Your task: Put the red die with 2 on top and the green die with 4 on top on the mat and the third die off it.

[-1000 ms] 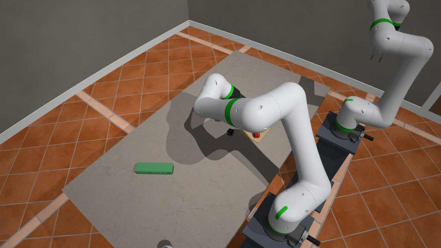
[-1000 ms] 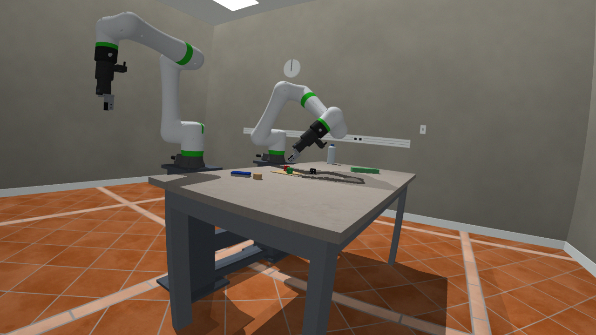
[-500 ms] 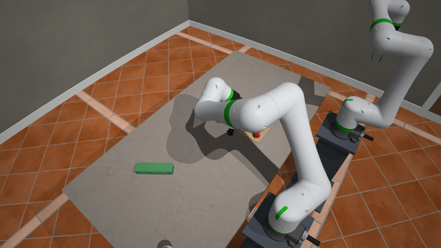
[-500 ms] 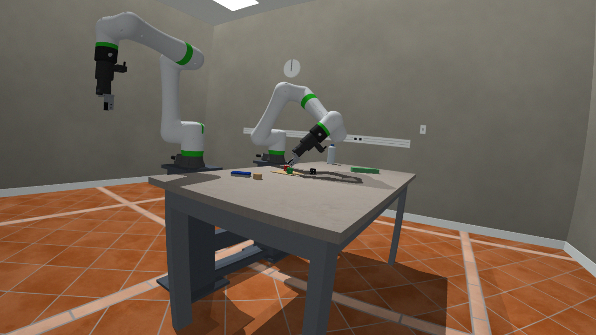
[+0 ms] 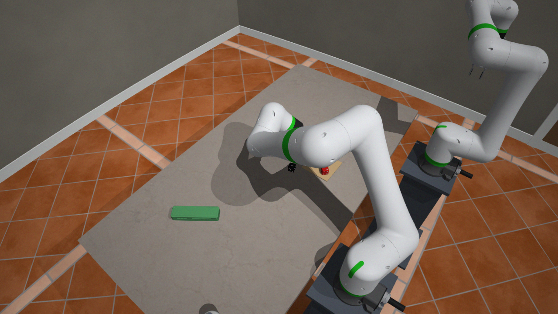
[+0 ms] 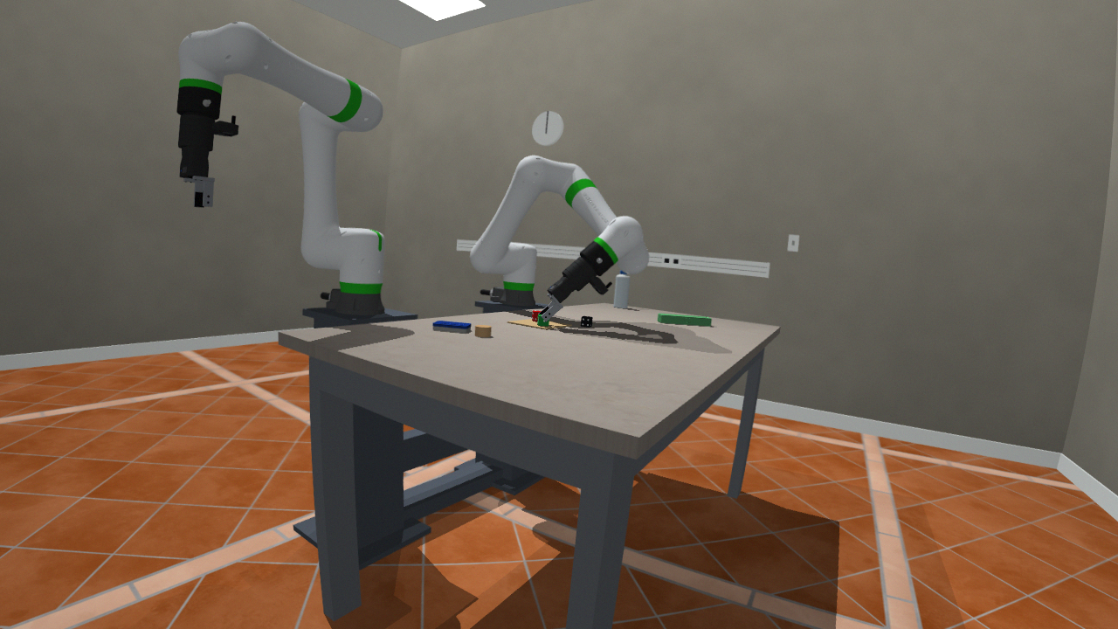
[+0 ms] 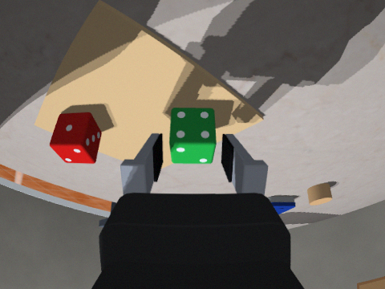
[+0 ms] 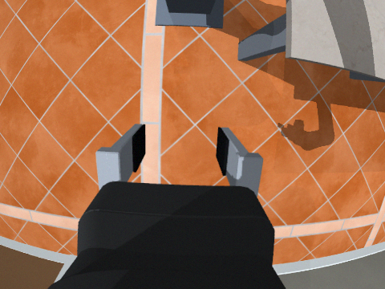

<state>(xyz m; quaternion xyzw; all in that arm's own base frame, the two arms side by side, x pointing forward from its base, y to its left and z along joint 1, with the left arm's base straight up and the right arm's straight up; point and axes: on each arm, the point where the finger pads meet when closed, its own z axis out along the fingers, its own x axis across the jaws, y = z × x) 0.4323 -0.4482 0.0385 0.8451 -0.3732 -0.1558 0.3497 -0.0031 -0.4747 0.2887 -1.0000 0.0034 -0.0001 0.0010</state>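
- We are lining up the green dotted die [image 6: 542,321] [image 7: 192,130] on the tan square mat [image 5: 334,169] [image 6: 520,322] [image 7: 140,80]; our left gripper [image 6: 547,313] [image 7: 192,148] stands open around it.
- Its 2 seems uppermost, so we likely close, lift and roll 4 up.
- The red dotted die [image 5: 324,170] [image 6: 535,315] [image 7: 75,138], at nine o'clock in the left wrist view, seemingly shows 2.
- Our right gripper [image 5: 476,72] [image 6: 203,194] [image 8: 180,140] hangs open.

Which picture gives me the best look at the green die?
The left wrist view: the green die appears large there, with two dotted faces visible. The exterior view shows it tiny, partly behind the left gripper. The top and right wrist views don't show it.
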